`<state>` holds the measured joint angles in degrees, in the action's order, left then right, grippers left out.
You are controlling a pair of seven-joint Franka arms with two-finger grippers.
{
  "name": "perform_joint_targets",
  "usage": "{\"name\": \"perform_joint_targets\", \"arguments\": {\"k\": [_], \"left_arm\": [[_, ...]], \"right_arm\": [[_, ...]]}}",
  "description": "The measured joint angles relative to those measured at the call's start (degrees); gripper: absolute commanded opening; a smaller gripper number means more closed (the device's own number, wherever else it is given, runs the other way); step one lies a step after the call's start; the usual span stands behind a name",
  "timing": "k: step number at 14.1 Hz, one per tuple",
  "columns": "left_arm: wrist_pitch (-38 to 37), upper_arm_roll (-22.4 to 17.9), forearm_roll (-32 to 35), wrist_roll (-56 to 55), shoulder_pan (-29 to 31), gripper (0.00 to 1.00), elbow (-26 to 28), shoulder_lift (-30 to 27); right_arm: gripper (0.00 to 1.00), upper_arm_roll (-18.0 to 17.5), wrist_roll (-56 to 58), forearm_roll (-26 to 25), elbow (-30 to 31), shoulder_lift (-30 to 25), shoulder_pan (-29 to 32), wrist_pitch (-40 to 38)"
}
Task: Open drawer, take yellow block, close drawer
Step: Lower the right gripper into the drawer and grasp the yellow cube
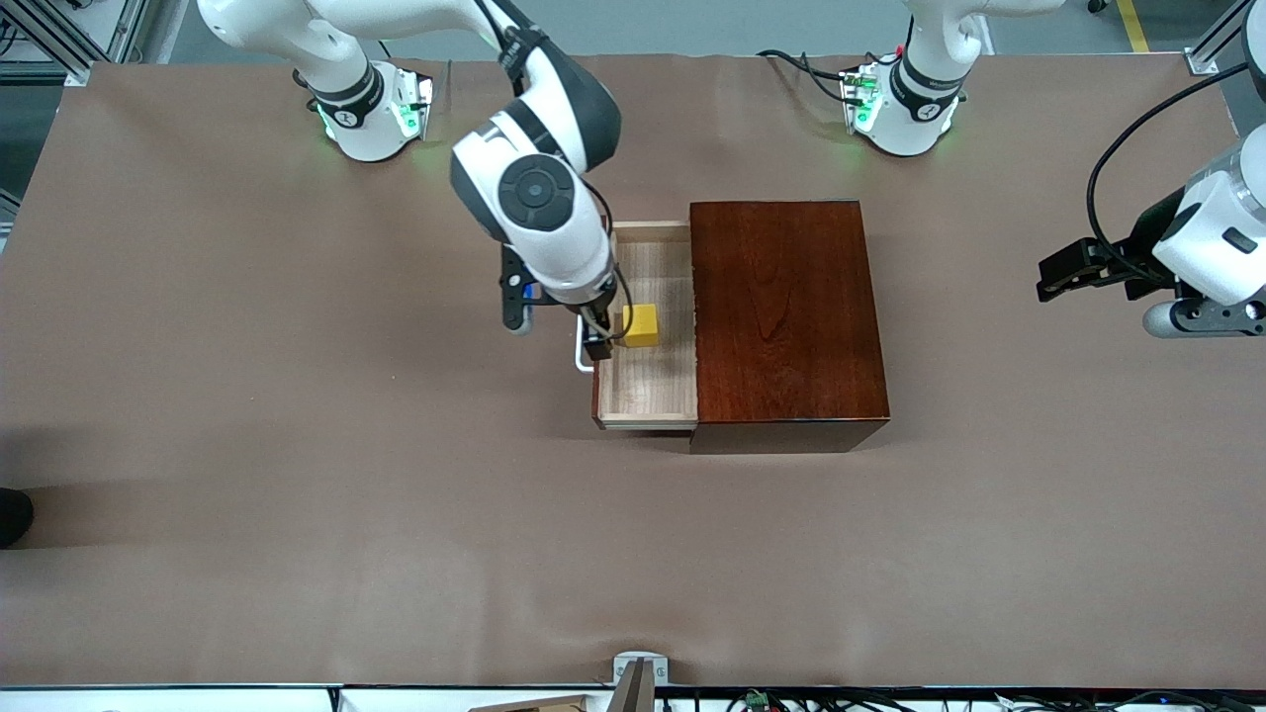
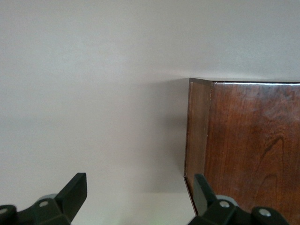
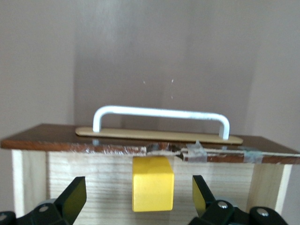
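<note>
Drawer (image 1: 648,326) stood pulled out of the box (image 1: 786,316) w/ yellow block (image 1: 640,325) on its floor, near the handle (image 1: 582,356). Right gripper (image 1: 600,331) hung over it, jaws wide apart, empty: take step. Next, prob. lower to straddle block & close. Left gripper (image 1: 1063,272) waited over the table's left-arm end, jaws apart.

Spanning the whole front view: a wide tabletop (image 1: 297,475) covered in a matte brown sheet, slightly creased near its edges. Sitting directly on it near the middle: a glossy dark reddish-brown wooden box (image 1: 781,316), with its drawer (image 1: 648,396) of pale light-grained wood pulled out toward the right arm's end of the tabletop. Standing along the edge farthest from the front camera: two white robot bases (image 1: 371,124), glowing green, well apart from the box.
</note>
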<state>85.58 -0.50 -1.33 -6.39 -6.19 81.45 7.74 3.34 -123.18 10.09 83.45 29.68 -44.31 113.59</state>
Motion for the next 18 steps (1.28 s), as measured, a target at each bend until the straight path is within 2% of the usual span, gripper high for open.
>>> {"name": "perform_joint_targets", "arguments": {"k": [6, 18], "left_arm": [[0.0, 0.0, 0.0, 0.0, 0.0, 1.0, 0.1, 0.0], [0.0, 0.0, 0.0, 0.0, 0.0, 1.0, 0.2, 0.0]], "right_arm": [[1.0, 0.0, -1.5, 0.0, -0.3, 2.8, -3.0, 4.0], [1.0, 0.0, -3.6, -0.1, -0.2, 6.1, -4.3, 7.9]]}}
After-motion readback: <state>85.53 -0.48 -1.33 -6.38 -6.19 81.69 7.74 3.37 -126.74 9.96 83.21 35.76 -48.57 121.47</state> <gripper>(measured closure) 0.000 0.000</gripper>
